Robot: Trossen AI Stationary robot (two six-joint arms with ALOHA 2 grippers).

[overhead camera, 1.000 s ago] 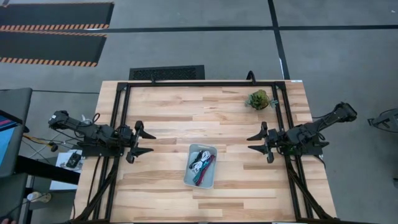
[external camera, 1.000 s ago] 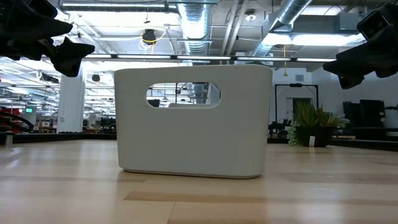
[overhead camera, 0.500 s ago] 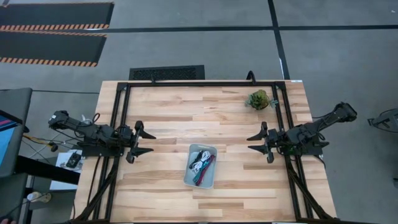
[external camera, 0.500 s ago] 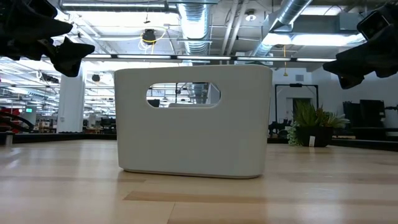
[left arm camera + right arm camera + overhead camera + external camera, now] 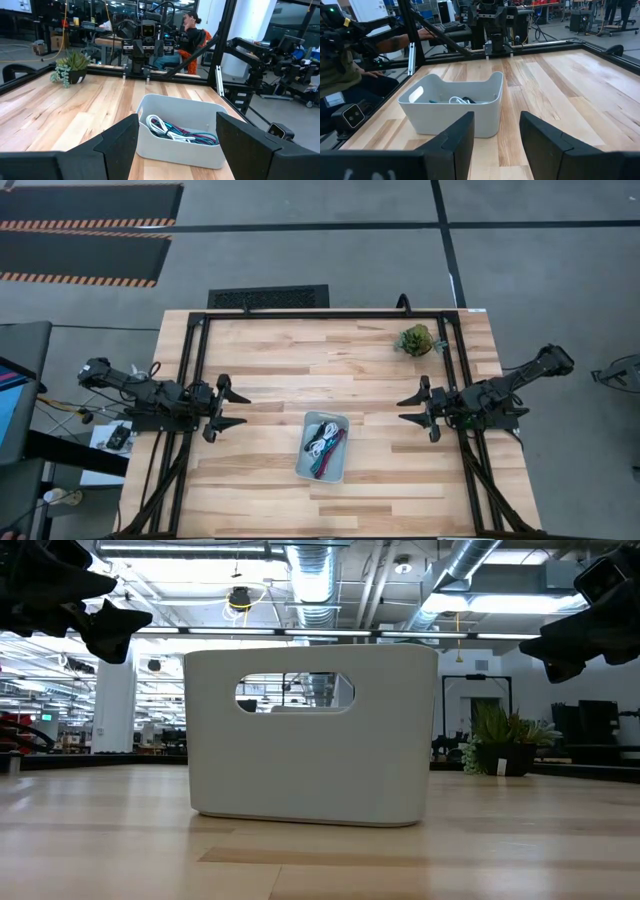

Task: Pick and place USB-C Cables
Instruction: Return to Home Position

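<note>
A pale grey tray (image 5: 322, 447) stands on the wooden table near its near edge. Inside it lie the tangled USB-C cables (image 5: 324, 444): white, black, magenta-red and teal-blue, seen also in the left wrist view as cables (image 5: 177, 134). The tray's wall (image 5: 310, 735) hides them in the low view. My left gripper (image 5: 228, 408) hovers open at the table's left, above the wood, pointing at the tray. My right gripper (image 5: 414, 409) hovers open at the table's right, likewise facing the tray. Neither touches anything.
A small green potted plant (image 5: 416, 339) stands near the far right corner. A black frame (image 5: 320, 314) runs around the table's edges. Bare wood lies between each gripper and the tray. A person (image 5: 192, 31) sits beyond the table in the left wrist view.
</note>
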